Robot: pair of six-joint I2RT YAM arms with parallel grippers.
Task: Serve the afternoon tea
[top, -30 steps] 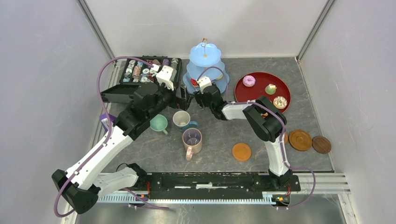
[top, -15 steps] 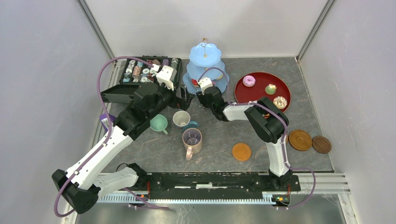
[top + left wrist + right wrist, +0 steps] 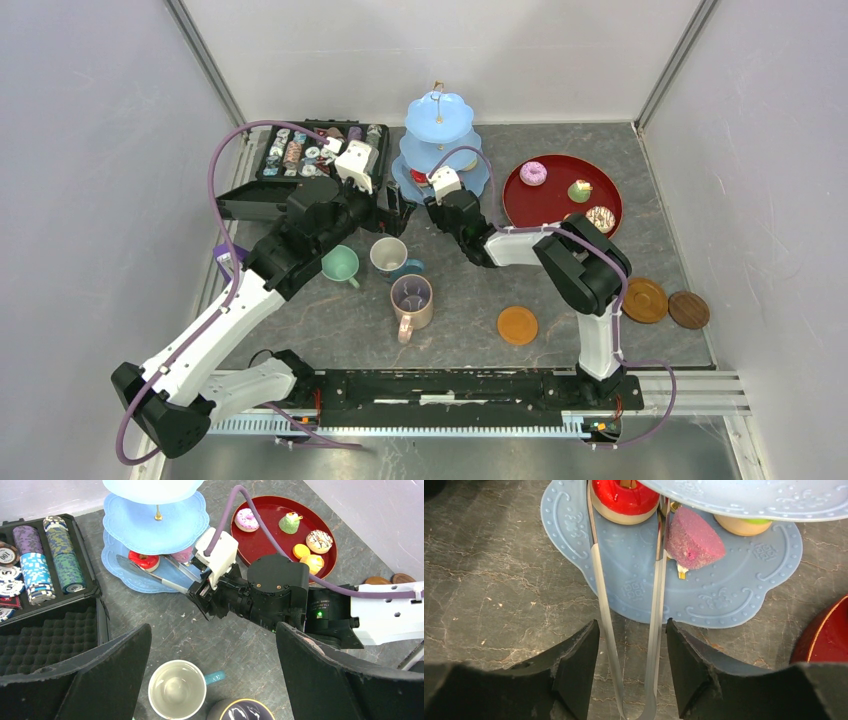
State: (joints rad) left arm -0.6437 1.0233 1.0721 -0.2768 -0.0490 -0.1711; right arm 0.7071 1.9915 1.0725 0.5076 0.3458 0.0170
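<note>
Right pincer (image 3: 626, 672) at the stand's (image 3: 734, 592) bottom tier, fingers around the tongs (image 3: 651, 630).
Red pastry (image 3: 625, 499) between the tong tips; left pincer (image 3: 212, 680) apart above the white-and-blue mug (image 3: 177, 689).

Black case (image 3: 300, 160) seen open at bench (image 3: 470, 290) far left, chip stacks (image 3: 50, 555) packed in rows, foam lining (image 3: 45, 640) exposed. Metal tongs (image 3: 624, 630) laid pointing away. Red tray (image 3: 555, 200) set far right.
</note>
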